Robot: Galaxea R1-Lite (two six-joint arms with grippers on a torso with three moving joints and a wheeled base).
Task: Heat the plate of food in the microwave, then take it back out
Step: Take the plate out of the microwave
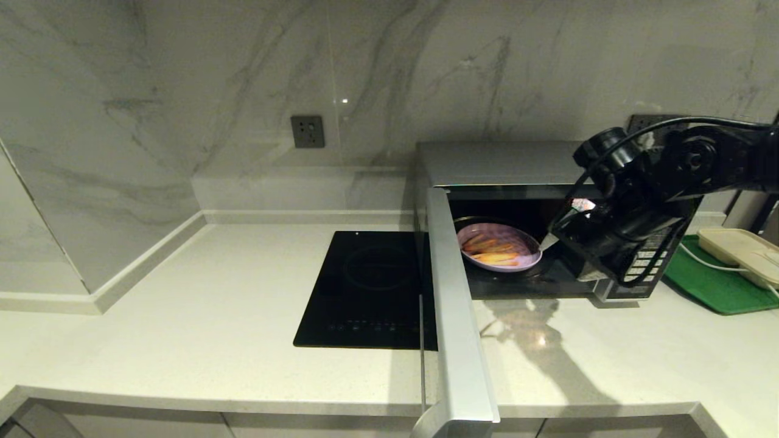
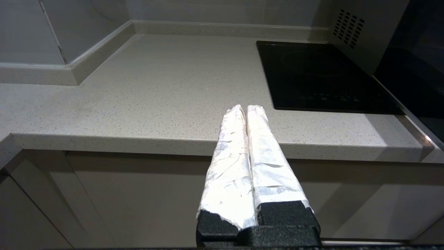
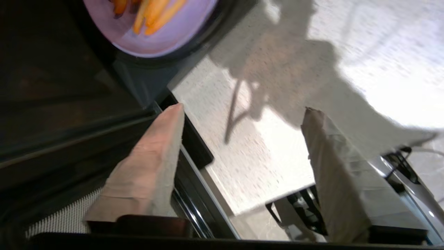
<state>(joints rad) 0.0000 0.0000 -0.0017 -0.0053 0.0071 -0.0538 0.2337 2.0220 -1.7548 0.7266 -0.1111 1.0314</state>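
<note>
microwave [image 1: 496,159] sits on the countertop [image 1: 243,286] against the marble wall, door [image 1: 455,316] swung fully open toward me, hinged on its left side. plate of food [image 1: 499,246] is inside the cavity, resting on the dark turntable, orange-yellow sticks piled across the lavender dish. nothing touching the plate from what i can see.

right gripper [image 3: 242,111] is at the mouth of the microwave, on the keypad side, just beside the plate but apart from it. fingers spread wide, nothing between them. in the right wrist view one finger [image 3: 152,156] sits over the front edge of the cavity, the other over the bare counter in front; the plate rim [image 3: 152,38] shows beyond the fingertips, still on the turntable. the arm's bulk covers most of the keypad panel in the head view.

left gripper [image 2: 245,114] is parked low, in front of the counter edge, out of the head view. its taped fingers are pressed together with nothing in them, pointing toward the counter with the black cooktop [image 2: 322,76] off to one side.

green tray [image 1: 712,283] with a cream box [image 1: 739,252] on it sits on the counter to the right of the microwave.
</note>
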